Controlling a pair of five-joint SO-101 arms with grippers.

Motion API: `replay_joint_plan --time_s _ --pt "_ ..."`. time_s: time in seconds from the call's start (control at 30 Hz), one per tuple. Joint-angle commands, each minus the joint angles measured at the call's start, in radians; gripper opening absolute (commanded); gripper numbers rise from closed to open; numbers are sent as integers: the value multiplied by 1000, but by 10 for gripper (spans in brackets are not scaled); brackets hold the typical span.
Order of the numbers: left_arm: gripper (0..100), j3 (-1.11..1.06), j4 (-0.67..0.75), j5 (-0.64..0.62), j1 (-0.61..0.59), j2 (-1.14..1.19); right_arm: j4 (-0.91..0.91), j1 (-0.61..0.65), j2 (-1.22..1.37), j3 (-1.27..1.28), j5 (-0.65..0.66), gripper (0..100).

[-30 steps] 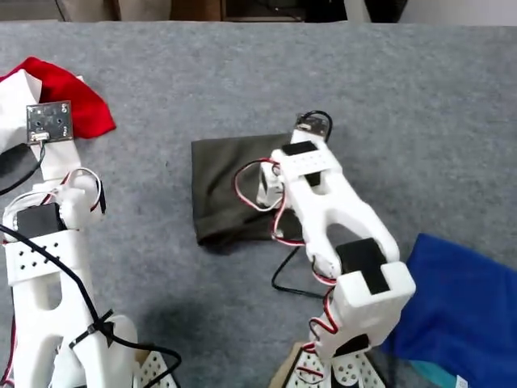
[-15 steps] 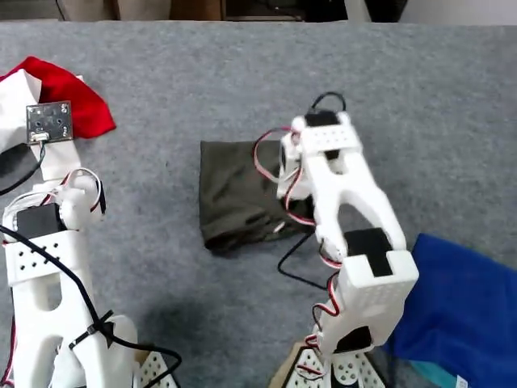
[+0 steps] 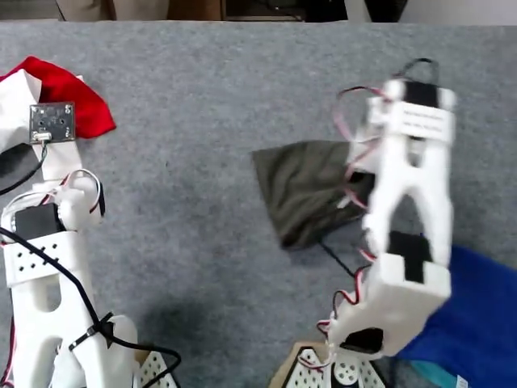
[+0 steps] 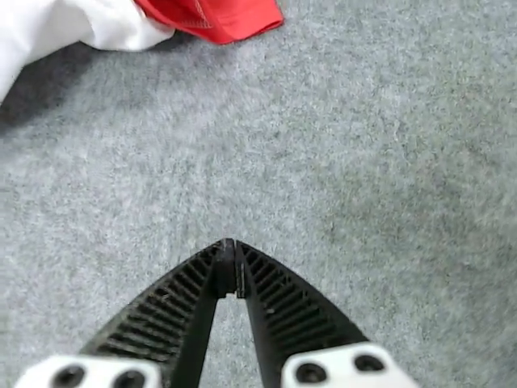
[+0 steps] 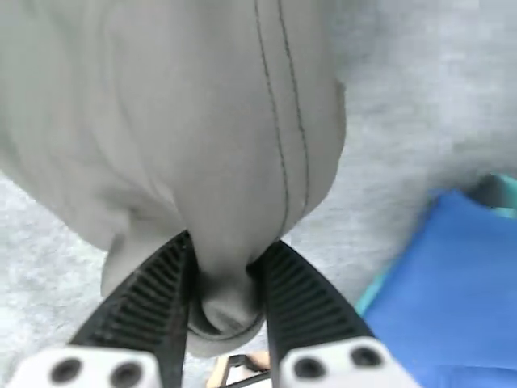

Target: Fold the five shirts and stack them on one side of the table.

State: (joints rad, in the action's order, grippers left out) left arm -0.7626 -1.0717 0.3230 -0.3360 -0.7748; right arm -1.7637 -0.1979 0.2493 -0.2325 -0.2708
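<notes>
A folded dark olive shirt [image 3: 303, 190] lies mid-table, its right edge under my right arm [image 3: 408, 162]. In the right wrist view my right gripper [image 5: 228, 244] is shut on a bunched fold of this shirt [image 5: 202, 121]. A blue shirt [image 3: 477, 311] lies at the table's near right corner, close to the gripper in the wrist view as the blue shirt [image 5: 452, 291]. A red shirt [image 3: 69, 97] and a white shirt [image 3: 12, 101] lie at the far left. My left gripper [image 4: 229, 267] is shut with nothing in it, over bare carpet short of the red shirt [image 4: 214, 14] and the white shirt [image 4: 56, 24].
Grey carpet [image 3: 186, 81] covers the table. A teal edge [image 5: 489, 190] peeks out beside the blue shirt. My left arm [image 3: 48, 242] stands at the near left, with loose cables around both arm bases.
My right arm has swung to the right and dragged the olive shirt with it, closer to the blue shirt. The left arm has not moved.
</notes>
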Motion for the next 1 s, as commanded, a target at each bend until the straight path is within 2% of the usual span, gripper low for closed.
replay_joint_plan --time_s 0.0,0.27,0.6,0.77,0.97 --pt "19 71 -6 8 5 -15 -21 -153 -127 -38 83 5" --pt "19 71 -5 8 5 -15 -21 -476 -311 143 255 5" --pt "19 69 -5 40 11 -15 -20 -839 -447 194 459 5" --pt "19 66 -6 40 11 -15 -20 -969 -446 197 571 5" --pt "19 69 -6 41 11 -15 -18 -1069 -446 197 669 5"
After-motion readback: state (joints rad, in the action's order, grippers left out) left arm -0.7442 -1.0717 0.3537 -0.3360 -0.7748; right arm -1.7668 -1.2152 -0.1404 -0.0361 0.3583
